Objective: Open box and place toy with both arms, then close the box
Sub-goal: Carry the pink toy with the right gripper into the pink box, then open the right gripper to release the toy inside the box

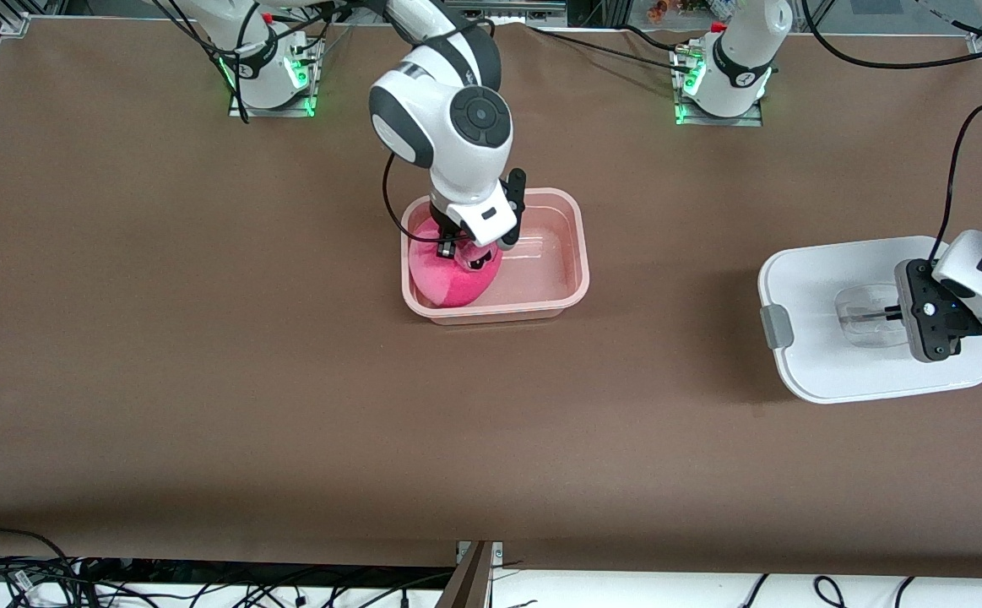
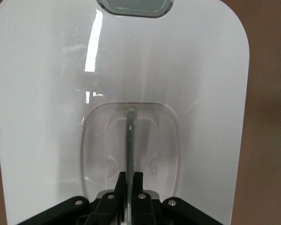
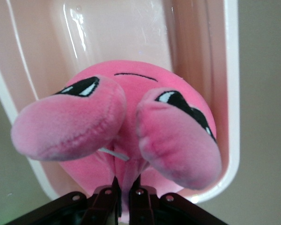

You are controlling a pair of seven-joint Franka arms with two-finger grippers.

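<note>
Jaws on both arms are clamped: the right gripper (image 1: 457, 250) pinches a fold of the toy (image 1: 454, 275), and the left gripper (image 1: 894, 314) grips the thin bar of the handle (image 2: 130, 140) on the lid (image 1: 828, 287).

Largest first, the brown bench (image 1: 203, 338) carries everything but the lid. Above the bench, toward the left arm's end, the lid is held in the air, well apart from the box (image 1: 541, 262). It is probably held there so the opening stays free while the toy goes in, with the left gripper keeping hold of the handle so the lid can be carried over without a fresh grasp. One grey clip (image 1: 776, 327) shows on the lid's edge that faces the box.

The box sits open near the middle of the bench, nearer the robots' bases than the lid is. The right arm reaches down into it from above.

The toy is inside the box, at the end toward the right arm, bulging slightly over the rim there. In the right wrist view its face points toward the gripper. I judge it is being lowered or just seated, and letting go is the next step.

Closing remains undone; the lid must be lined up squarely with the rim so the clips can catch.
</note>
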